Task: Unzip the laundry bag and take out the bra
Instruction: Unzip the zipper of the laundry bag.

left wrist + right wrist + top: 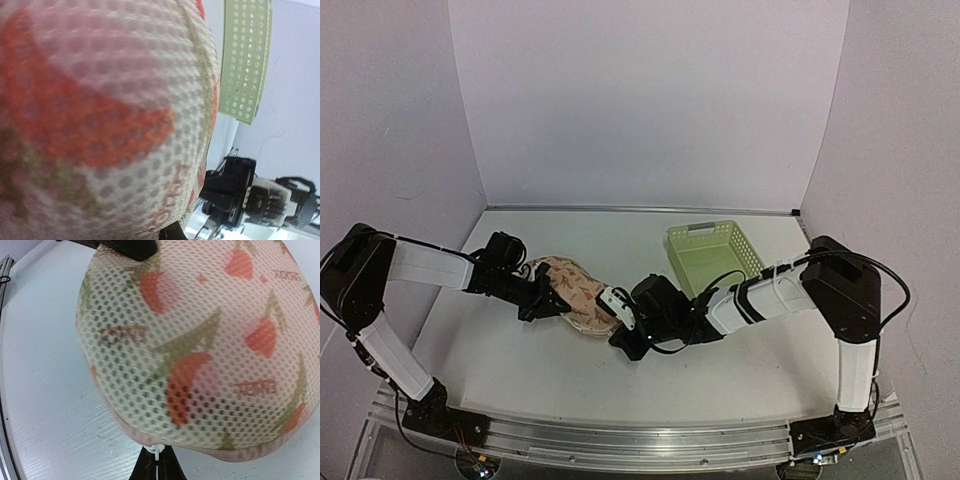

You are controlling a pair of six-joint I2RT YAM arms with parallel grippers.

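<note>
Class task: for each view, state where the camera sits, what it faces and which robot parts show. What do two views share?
Top external: high behind the bases, looking down; both arms meet at the laundry bag.
Left wrist: against the bag, facing basket and right arm.
Right wrist: low, facing the bag; right gripper shows, shut.
Shared: top and left wrist both show the basket.

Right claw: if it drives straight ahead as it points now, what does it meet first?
The laundry bag: its mesh dome lies directly ahead of the right claw, apparently touching the tips.
</note>
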